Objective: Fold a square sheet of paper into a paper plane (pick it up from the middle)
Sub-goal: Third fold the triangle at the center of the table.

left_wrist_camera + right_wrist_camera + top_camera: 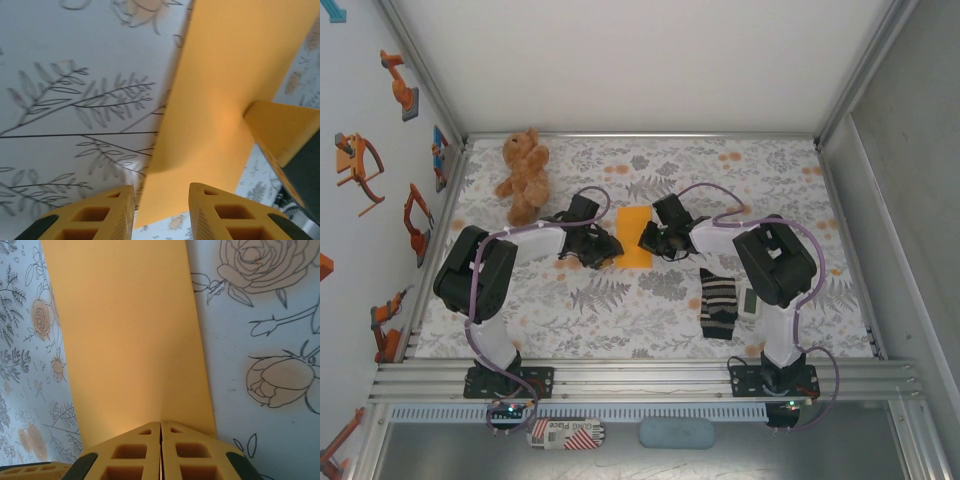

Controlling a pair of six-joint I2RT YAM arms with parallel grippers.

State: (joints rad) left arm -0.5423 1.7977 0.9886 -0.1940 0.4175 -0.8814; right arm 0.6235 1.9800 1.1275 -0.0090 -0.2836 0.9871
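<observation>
The square sheet of paper (634, 252) is orange-yellow and lies on the floral cloth as a narrow upright rectangle between both grippers. My left gripper (608, 250) sits at its left edge. In the left wrist view its jaws (162, 189) stand apart, and the paper (220, 75) runs into the gap, its left edge straight. My right gripper (648, 240) is at the paper's right side. Its shut fingertips (160, 424) rest against the paper (125, 330), and one of its fingers (285, 130) touches the sheet. A paper plane is out of view.
A brown teddy bear (523, 175) lies at the back left. A striped black-and-white sock (717, 305) and a small white device (750, 300) lie near the right arm's base. The floral cloth (770, 180) covers the table between the enclosure walls.
</observation>
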